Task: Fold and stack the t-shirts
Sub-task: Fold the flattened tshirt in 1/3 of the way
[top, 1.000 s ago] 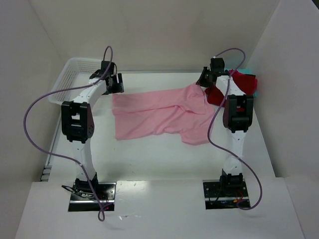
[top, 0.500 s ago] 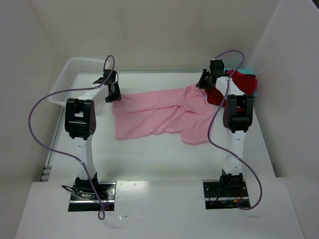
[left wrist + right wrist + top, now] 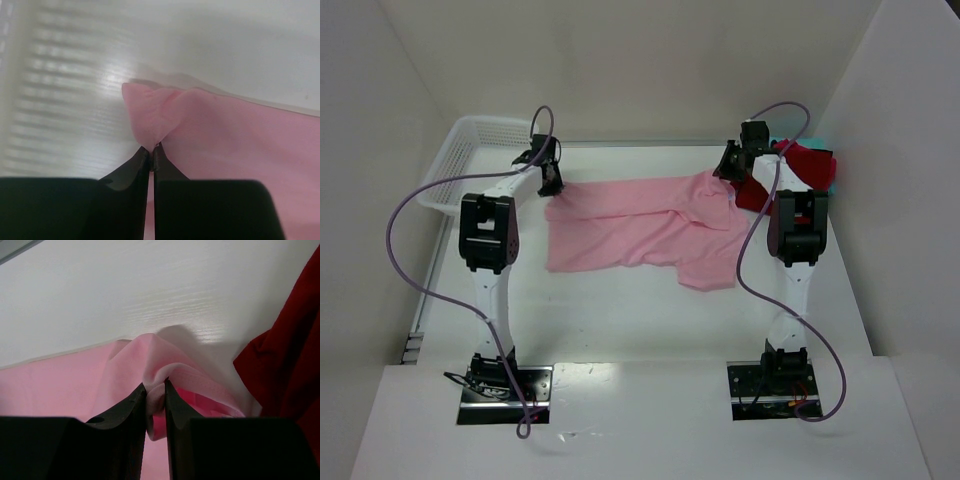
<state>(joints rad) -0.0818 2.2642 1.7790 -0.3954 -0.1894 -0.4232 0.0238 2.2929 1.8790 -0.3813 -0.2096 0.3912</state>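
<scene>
The pink tee lies spread out, with some wrinkles, across the far half of the counter, reaching from near the left edge toward the right edge. Its far left corner is pinched by the left jaws, which are pressed together with only a thin piece of cloth between the tips; this corner is lifted a little off the counter. The right jaws are closed on a thick fold at the far right part of the tee, with a narrow gap full of pink cloth. Just beside this fold, in the far right corner, lies the red tee, bunched. A white basket stands in the far left corner.
</scene>
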